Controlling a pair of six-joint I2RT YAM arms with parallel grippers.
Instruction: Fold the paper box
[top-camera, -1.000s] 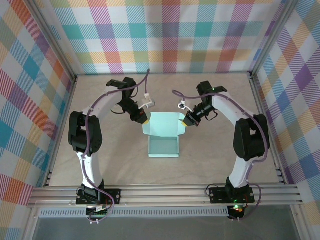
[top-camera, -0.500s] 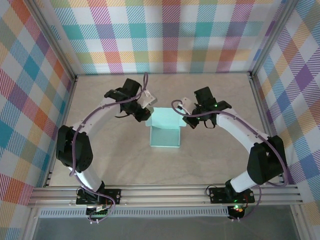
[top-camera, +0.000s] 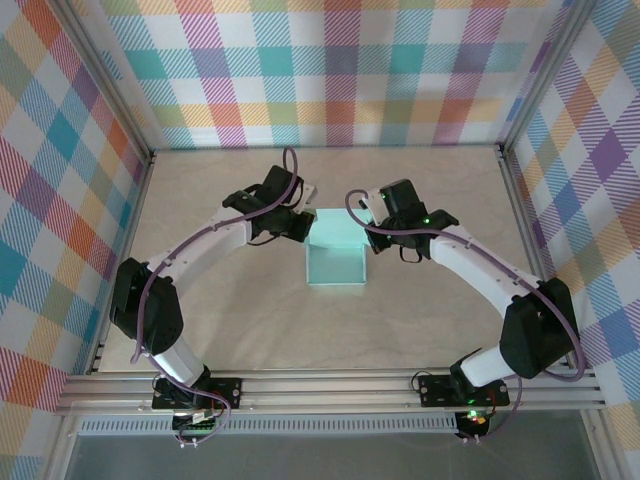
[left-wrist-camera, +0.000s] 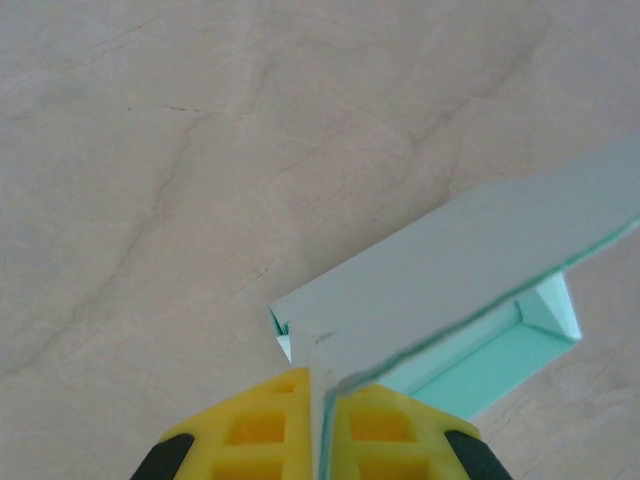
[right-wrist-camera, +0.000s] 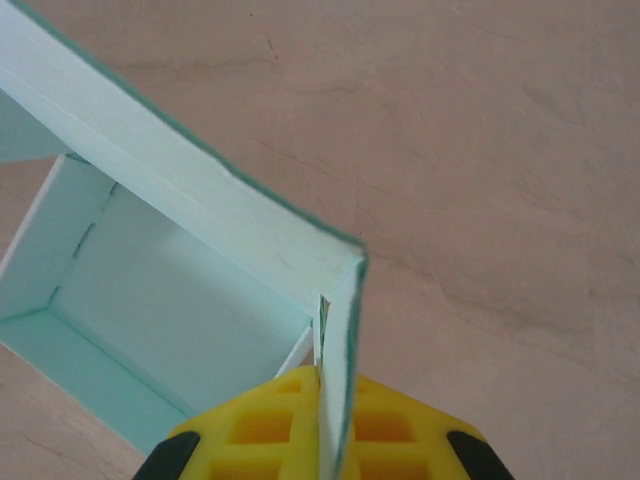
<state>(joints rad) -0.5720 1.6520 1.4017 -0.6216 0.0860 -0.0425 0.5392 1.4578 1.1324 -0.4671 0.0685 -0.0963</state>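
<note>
On the left, our left end effector (top-camera: 299, 224) is clenched on the paper box (top-camera: 335, 270), which sits on the worktop (top-camera: 230, 320) between the 2 arms. In the left wrist view its yellow pads (left-wrist-camera: 262, 425) pinch a thin side flap of card, seen edge-on, at the left corner of the lid (left-wrist-camera: 470, 250). The lid panel runs away to the right, with the open tray (left-wrist-camera: 490, 365) beneath it.

In the middle, the overhead view shows the lid raised at the far side of the box and the tray open toward us. We judge the step in hand to be bringing the lid over the tray so that its 2 side flaps drop inside the tray walls. To do it well, we would move both arms together, at the same height and pace, so the lid hinges along its back crease and does not twist. We would hold each flap square to the lid and steer it just inside its wall, not on top of it. Nothing pins the tray down, so any pull outward or upward is likely to drag or lift it. A slow, level arc toward us suits thin card.

On the right, our right end effector (top-camera: 373, 226) is likewise clenched. Its pads (right-wrist-camera: 385, 425) grip the flap at the lid's right corner, where the 2 panels meet at a sharp fold.
</note>
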